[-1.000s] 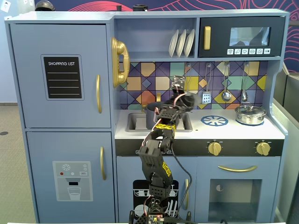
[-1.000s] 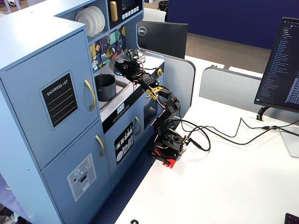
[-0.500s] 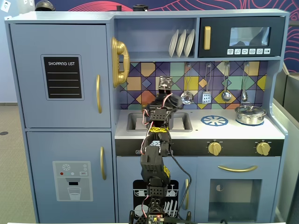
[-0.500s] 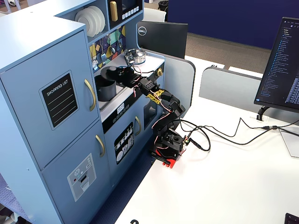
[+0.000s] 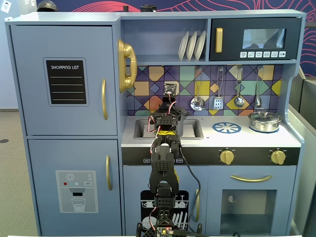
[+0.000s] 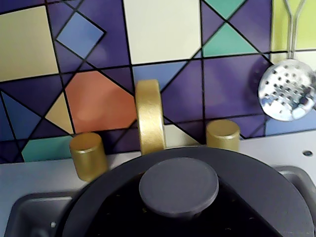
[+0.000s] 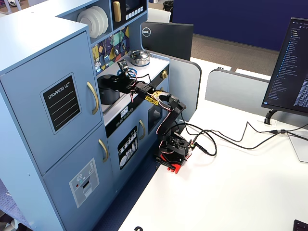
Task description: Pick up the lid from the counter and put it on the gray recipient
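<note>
The dark gray lid (image 6: pixel 276 197) with its round knob (image 6: pixel 178 186) fills the bottom of the wrist view, over the sink. My gripper (image 6: pixel 178 215) sits right at the knob, with black jaw parts close around it, and looks shut on it. In a fixed view my gripper (image 7: pixel 117 79) is directly above the gray recipient (image 7: pixel 108 94), which stands in the sink; the lid (image 7: pixel 111 80) is level at its top. I cannot tell whether the lid rests on the rim. The pot is hidden under the lid in the wrist view.
The gold faucet (image 6: pixel 149 116) and two gold taps (image 6: pixel 88 155) stand just behind the lid. The sink (image 6: pixel 34 212) is set in the pale counter (image 5: pixel 256 138). A shiny silver pot (image 5: pixel 264 121) stands at the right, beside the burner print (image 5: pixel 226 128). Utensils hang on the backsplash (image 5: pixel 197 102).
</note>
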